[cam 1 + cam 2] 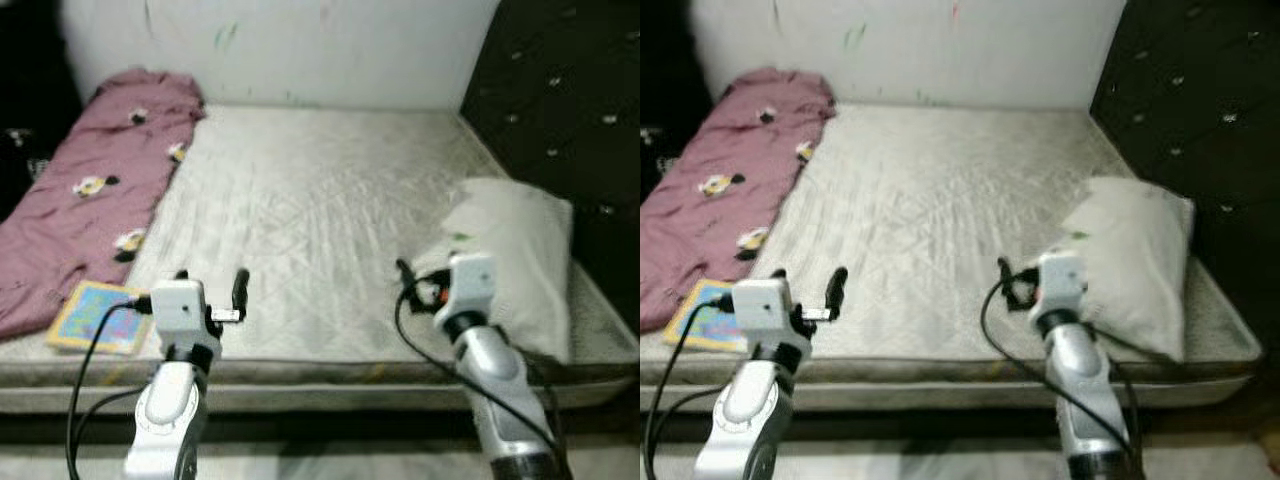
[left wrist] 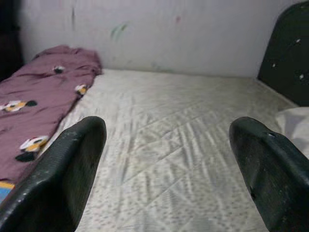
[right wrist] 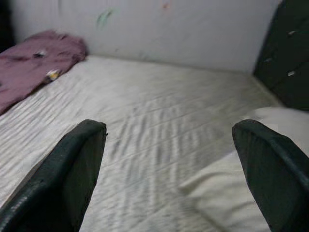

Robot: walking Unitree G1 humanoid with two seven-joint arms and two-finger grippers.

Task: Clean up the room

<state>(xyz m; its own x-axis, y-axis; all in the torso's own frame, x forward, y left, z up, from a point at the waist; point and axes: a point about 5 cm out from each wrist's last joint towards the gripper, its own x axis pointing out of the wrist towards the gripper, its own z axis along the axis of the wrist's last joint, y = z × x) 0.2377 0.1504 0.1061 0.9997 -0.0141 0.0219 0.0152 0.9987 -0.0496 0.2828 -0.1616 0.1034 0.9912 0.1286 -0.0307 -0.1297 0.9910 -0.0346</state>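
Hovering with fingers spread over the bare quilted mattress (image 1: 330,210), left gripper (image 1: 210,285) and right gripper (image 1: 420,283) hold nothing; reaching for the colourful flat book (image 1: 97,316) might snag the crumpled mauve blanket (image 1: 90,190) touching it.

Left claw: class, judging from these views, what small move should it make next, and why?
Probably reach left and down toward the colourful book on the mattress edge. The left claw hovers open and empty just beside it, and the book lies loose by the purple blanket, so it seems the nearest thing to tidy.
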